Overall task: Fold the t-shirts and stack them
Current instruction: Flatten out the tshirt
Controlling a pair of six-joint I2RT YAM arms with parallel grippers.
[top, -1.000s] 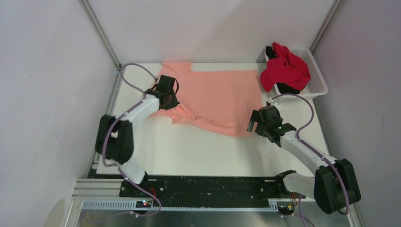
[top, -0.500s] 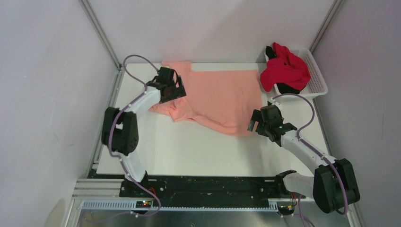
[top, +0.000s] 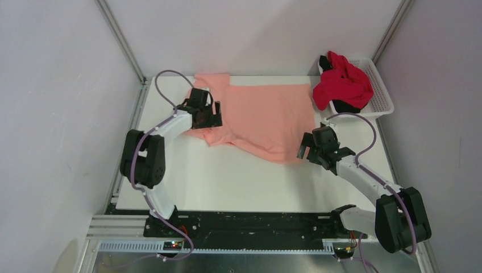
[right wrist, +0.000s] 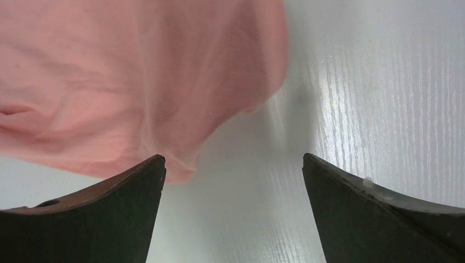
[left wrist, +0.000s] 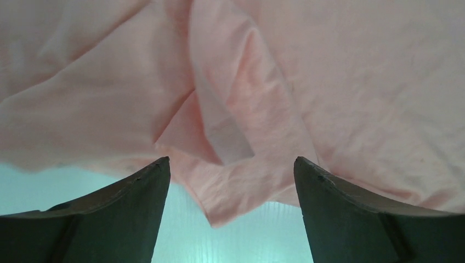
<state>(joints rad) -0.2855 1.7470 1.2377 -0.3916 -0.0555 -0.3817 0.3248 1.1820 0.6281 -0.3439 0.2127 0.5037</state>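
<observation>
A salmon-pink t-shirt (top: 261, 114) lies spread across the back of the white table (top: 239, 182), its left side rumpled and folded over. My left gripper (top: 214, 116) hovers open over that rumpled edge. In the left wrist view a folded flap of the pink t-shirt (left wrist: 230, 186) lies between the spread fingers of my left gripper (left wrist: 231, 164), and neither finger grips it. My right gripper (top: 306, 150) is open at the shirt's near right corner. In the right wrist view the pink t-shirt's hem (right wrist: 137, 82) reaches the left finger, and my right gripper (right wrist: 233, 159) has bare table between its fingers. A red t-shirt (top: 344, 84) is piled on a black t-shirt (top: 344, 106).
A white mesh basket (top: 384, 94) at the back right corner holds the red and black shirts, with the red one spilling over its left rim. Grey walls and metal frame posts enclose the table on three sides. Bare white table lies in front of the pink shirt.
My left gripper has opened and let go of the pink shirt's left edge, then shifted slightly back and to the right. The right arm has barely moved.
</observation>
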